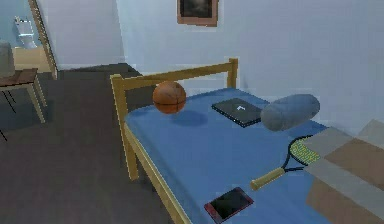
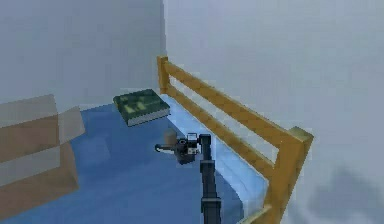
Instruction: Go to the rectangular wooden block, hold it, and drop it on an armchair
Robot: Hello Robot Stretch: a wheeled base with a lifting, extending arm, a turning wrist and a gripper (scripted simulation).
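Fingers [image 2: 165,150] hung above the blue bed [image 2: 120,170], a green book [image 2: 140,106] just beyond them; whether they held anything was unclear.

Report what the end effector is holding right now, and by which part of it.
Cannot be told: the end effector shows against the blue bed, and its far end is too small to make out.
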